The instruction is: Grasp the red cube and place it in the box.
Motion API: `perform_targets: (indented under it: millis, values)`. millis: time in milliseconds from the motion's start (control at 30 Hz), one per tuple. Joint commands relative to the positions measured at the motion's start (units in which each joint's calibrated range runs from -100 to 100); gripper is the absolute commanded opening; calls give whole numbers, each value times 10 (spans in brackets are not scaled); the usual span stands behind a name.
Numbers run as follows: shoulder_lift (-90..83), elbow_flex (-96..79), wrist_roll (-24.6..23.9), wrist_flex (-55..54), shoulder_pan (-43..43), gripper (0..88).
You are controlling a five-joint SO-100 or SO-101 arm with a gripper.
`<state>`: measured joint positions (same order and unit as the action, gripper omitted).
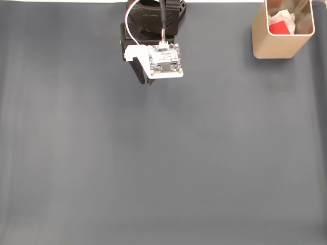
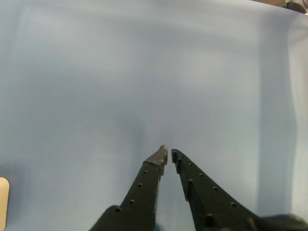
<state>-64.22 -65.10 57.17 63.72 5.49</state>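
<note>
Two black fingers [image 2: 144, 187] are seen in the wrist view rising from the bottom edge, their tips nearly together with only a thin slit between them — the jaws are drawn all but closed, and nothing is pinched. The gripper [image 2: 168, 153] is held over a bare grey mat [image 2: 144, 72]. At the lower left edge of that view a sliver of beige is caught; what it belongs to cannot be told.

In the fixed view the arm [image 1: 153, 20] is folded at the top centre, its white camera board [image 1: 164, 60] facing up, and the gripper tip [image 1: 148, 81] is barely glimpsed beneath it. The box [image 1: 276, 43] is set in the top right corner, well apart from the arm. The cube [image 1: 279, 26] is seen inside the box — red, lying beside something white.
</note>
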Motion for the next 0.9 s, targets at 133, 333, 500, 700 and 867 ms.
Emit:
perform_targets:
  millis: [133, 333, 500, 700, 867]
  values:
    - [-76, -73, 5, -12, -5, 3]
    - [-140, -143, 2, -9, -19, 3]
    - [-186, -192, -11, -2, -36, 3]
    - [-248, -256, -18, 9, -43, 3]
    - [-291, -300, -33, 23, -46, 3]
